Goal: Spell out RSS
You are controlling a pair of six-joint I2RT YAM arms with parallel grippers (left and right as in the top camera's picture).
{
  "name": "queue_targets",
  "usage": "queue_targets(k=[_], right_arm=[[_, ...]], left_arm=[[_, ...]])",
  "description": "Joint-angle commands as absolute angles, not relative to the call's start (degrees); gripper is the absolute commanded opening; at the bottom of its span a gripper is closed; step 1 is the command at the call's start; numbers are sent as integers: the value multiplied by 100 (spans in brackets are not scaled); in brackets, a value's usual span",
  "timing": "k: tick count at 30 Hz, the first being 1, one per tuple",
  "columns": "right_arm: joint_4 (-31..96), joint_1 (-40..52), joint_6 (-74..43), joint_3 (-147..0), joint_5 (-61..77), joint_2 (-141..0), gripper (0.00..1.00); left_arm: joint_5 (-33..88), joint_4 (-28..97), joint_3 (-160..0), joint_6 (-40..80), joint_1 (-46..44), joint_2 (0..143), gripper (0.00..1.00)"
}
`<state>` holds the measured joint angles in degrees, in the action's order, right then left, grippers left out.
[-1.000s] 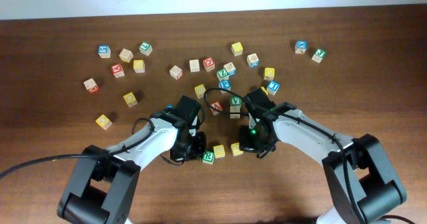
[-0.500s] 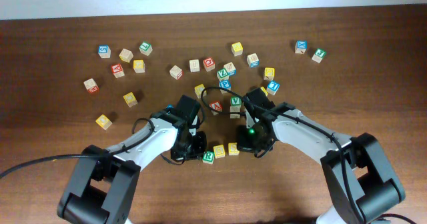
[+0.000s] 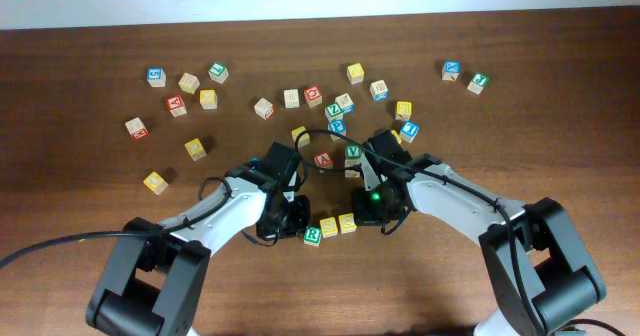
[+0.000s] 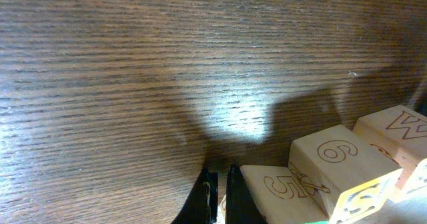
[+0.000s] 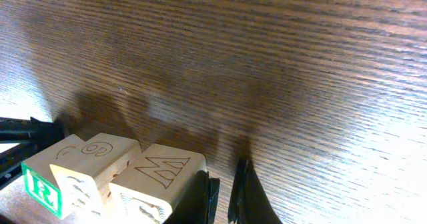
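Observation:
Three cubes stand in a touching row near the table's front middle: the green R cube (image 3: 312,235), then two yellow S cubes (image 3: 329,226) (image 3: 347,222). My left gripper (image 3: 298,228) is shut and empty, its tip against the left side of the R cube. My right gripper (image 3: 366,216) is shut and empty, resting against the right S cube. In the left wrist view, the shut gripper (image 4: 217,196) touches a plain face engraved 5 (image 4: 280,191). In the right wrist view, the shut gripper (image 5: 224,194) is beside the cube engraved M (image 5: 163,174), and the green R face (image 5: 40,185) shows at far left.
Several other alphabet cubes lie scattered across the back of the table. A green V cube (image 3: 353,152) and a red cube (image 3: 323,160) sit just behind the grippers. A blue cube (image 3: 411,130) is at right and a yellow cube (image 3: 155,182) at left.
My right gripper slid left, pushing the right S cube against the other S cube, so the row has closed up. The left gripper stayed put.

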<state>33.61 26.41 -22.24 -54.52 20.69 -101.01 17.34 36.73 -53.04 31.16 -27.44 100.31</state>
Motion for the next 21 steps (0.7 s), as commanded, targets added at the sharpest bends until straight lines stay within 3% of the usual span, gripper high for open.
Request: queue_targets(k=[1, 8, 12, 16, 21], right_arm=[[3376, 2700, -2357, -5393, 2025, -10186, 4], [3426, 2700, -2729, -5389, 1664, -10186, 4], [3422, 2700, -2729, -5389, 1594, -10189, 4], [3424, 2700, -2727, -5389, 1592, -10189, 4], [3426, 2700, -2724, -5389, 1586, -10191, 4]], left_arm=[[1675, 3653, -5249, 3190, -2770, 10130, 0], [1308, 4733, -5642, 3074, -2346, 9502, 0], [1933, 5559, -5535, 2995, -2692, 9266, 0], [1964, 4777, -5078, 3664, -3516, 9271, 0], [1444, 4368, -4952, 4117, -3586, 9295, 0]])
